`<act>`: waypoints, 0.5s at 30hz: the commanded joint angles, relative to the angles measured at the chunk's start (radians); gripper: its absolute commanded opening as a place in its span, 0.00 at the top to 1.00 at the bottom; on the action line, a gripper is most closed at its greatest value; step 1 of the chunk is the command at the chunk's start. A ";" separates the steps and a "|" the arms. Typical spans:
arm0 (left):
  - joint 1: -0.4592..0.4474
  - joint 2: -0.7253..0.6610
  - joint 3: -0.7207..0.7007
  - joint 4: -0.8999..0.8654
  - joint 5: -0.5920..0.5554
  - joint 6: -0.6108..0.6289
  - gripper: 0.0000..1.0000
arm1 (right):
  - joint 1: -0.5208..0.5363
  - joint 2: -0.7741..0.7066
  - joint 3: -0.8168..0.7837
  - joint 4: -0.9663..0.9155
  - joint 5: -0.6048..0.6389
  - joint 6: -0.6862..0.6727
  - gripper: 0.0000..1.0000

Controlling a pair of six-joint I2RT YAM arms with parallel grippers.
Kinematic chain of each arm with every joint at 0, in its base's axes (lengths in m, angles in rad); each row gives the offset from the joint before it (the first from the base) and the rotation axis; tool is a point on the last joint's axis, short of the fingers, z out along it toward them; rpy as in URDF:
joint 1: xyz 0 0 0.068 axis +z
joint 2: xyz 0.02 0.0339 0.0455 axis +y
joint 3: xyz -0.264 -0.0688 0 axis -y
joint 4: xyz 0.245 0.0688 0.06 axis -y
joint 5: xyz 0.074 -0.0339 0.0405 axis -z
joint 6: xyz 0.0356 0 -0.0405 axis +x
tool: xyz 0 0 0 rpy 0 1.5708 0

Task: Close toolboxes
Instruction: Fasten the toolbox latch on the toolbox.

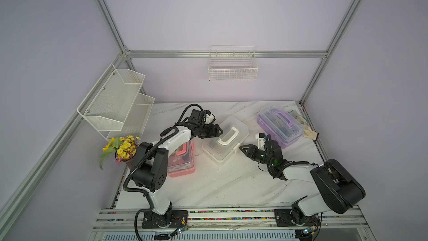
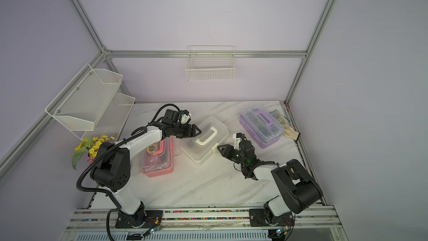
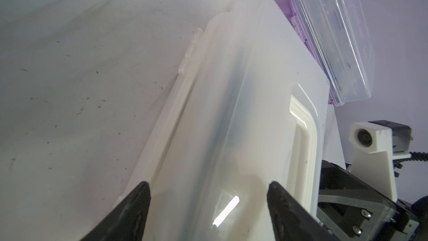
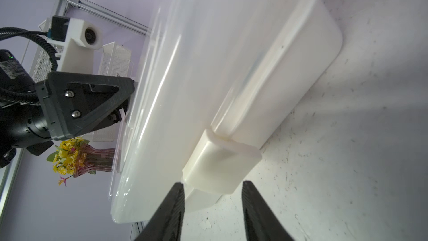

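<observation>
The white toolbox (image 1: 216,153) (image 2: 196,153) lies mid-table with its clear lid down and its white handle (image 1: 228,136) on top. My left gripper (image 1: 219,131) (image 3: 209,188) is open, its jaws spread over the lid's end; it also shows in the right wrist view, left gripper (image 4: 129,89). My right gripper (image 1: 241,147) (image 4: 213,185) is open at the box's front latch (image 4: 220,165), which sticks out between its fingertips. The pink toolbox (image 1: 185,170) (image 2: 159,170) sits partly under the left arm. The purple toolbox (image 1: 269,135) (image 2: 252,135) stands at the back right, lid down.
A vase of yellow flowers (image 1: 124,151) stands at the table's left edge below a white mesh shelf (image 1: 115,103). A white wire basket (image 1: 232,68) hangs on the back wall. A crumpled cloth (image 1: 309,133) lies by the purple box, against the right frame rail.
</observation>
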 commanded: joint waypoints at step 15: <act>-0.028 0.040 0.000 -0.035 0.126 -0.004 0.34 | 0.024 0.194 0.046 0.244 -0.038 0.035 0.58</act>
